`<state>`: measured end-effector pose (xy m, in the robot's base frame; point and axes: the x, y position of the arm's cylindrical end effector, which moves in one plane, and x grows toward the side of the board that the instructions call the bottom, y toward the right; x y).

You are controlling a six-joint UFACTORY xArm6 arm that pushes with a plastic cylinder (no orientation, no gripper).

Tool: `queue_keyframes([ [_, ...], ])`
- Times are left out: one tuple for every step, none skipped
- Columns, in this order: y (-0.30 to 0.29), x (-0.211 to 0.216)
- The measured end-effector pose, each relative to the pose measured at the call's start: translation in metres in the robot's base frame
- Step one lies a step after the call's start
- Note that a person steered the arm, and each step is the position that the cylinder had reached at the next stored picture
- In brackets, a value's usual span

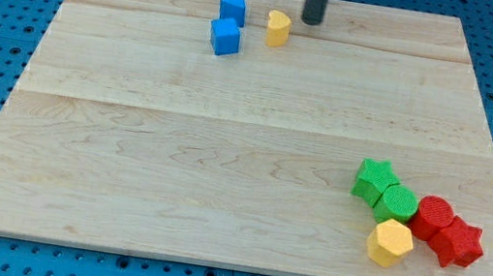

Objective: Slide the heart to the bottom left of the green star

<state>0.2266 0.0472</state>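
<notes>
A yellow heart block (278,28) lies near the view's top, just right of two blue blocks. My tip (312,21) stands just to the right of the heart, slightly above it in the view, a small gap between them. The green star (375,180) lies far off at the view's bottom right, at the upper left of a cluster of blocks.
Two blue blocks, one a cube (225,37), the other (234,6) above it, lie left of the heart. Beside the green star lie a green round block (398,203), a red round block (432,217), a red star (458,242) and a yellow hexagon (390,243). The wooden board (174,166) ends close below the cluster.
</notes>
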Motion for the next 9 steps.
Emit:
queue_keyframes([
  [-0.031, 0.023],
  [-0.041, 0.061],
  [-0.046, 0.094],
  [-0.056, 0.117],
  [-0.072, 0.139],
  [-0.103, 0.149],
  [-0.113, 0.178],
  [-0.03, 0.22],
  [0.018, 0.256],
])
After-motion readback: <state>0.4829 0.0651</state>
